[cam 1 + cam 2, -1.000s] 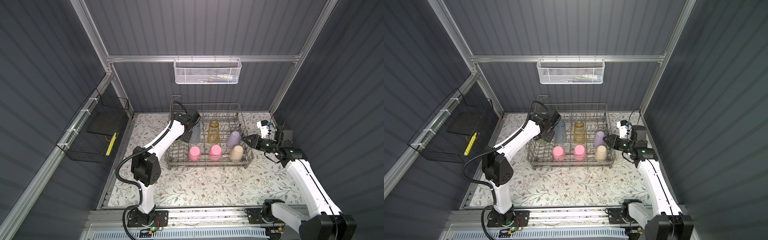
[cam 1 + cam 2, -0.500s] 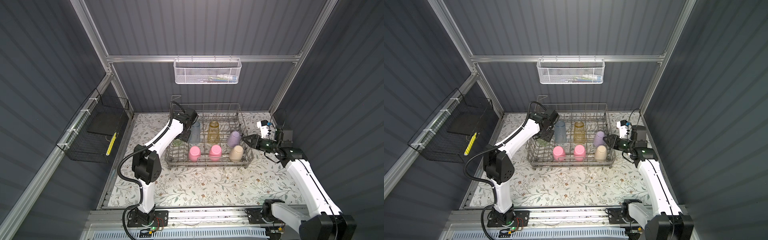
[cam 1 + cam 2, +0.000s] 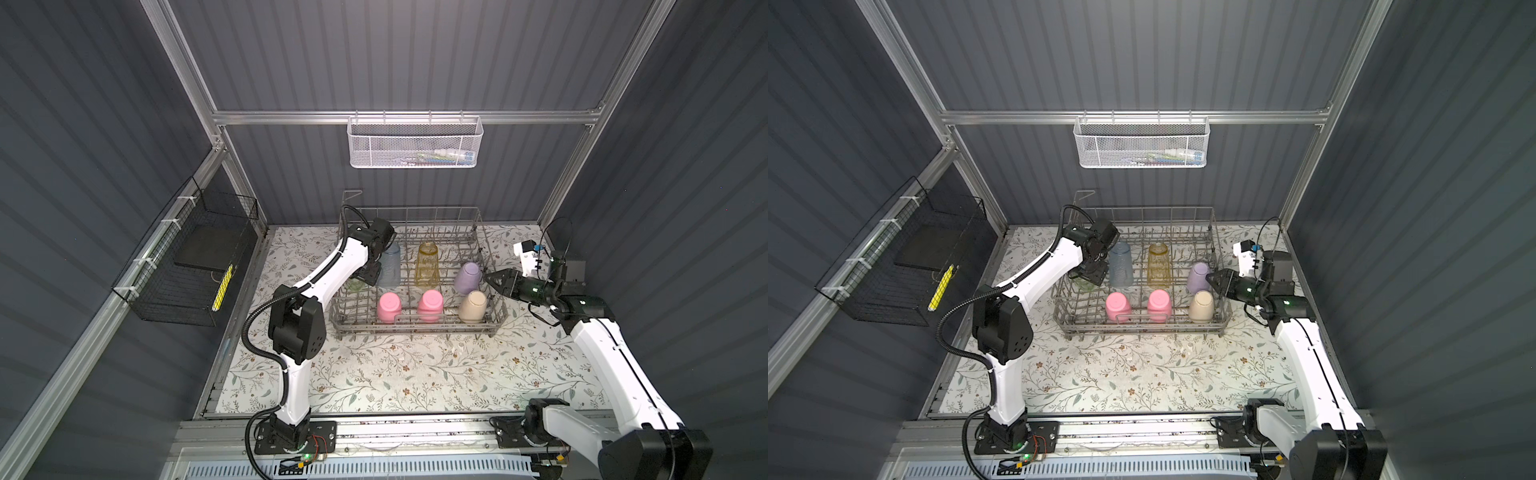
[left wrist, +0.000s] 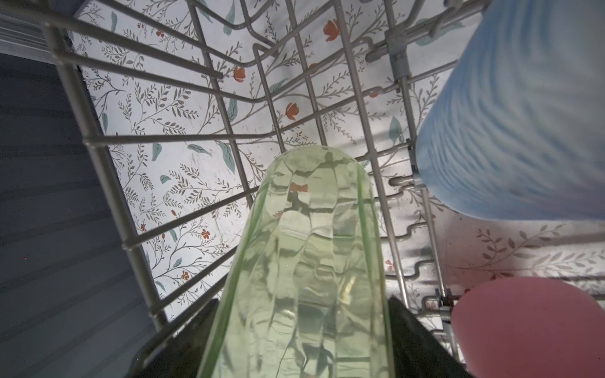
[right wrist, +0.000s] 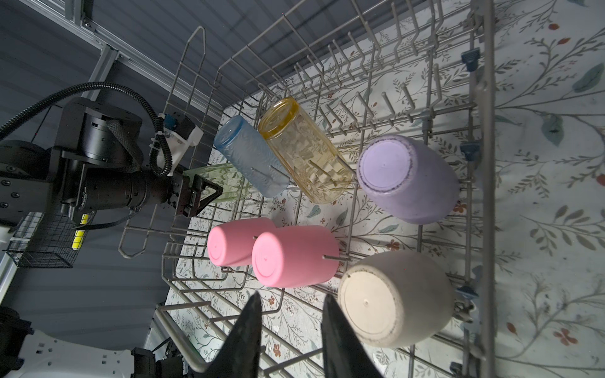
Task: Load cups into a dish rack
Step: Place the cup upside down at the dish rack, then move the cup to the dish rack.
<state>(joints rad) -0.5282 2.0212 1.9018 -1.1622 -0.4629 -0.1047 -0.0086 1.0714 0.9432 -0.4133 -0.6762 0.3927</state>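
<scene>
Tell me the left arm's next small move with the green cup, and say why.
Probably open the left end effector fully and back straight off. The green cup is already down inside the dish rack beside the blue cup, between the fingers; whether they grip it I cannot tell. The other six cups are racked, so only the release seems left.

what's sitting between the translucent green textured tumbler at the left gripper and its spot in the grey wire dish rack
Nothing visible does. The translucent green textured tumbler between the left gripper's jaws is already inside the grey wire dish rack, with only bare wires ahead. The translucent blue tumbler stands beside it, off its path.
</scene>
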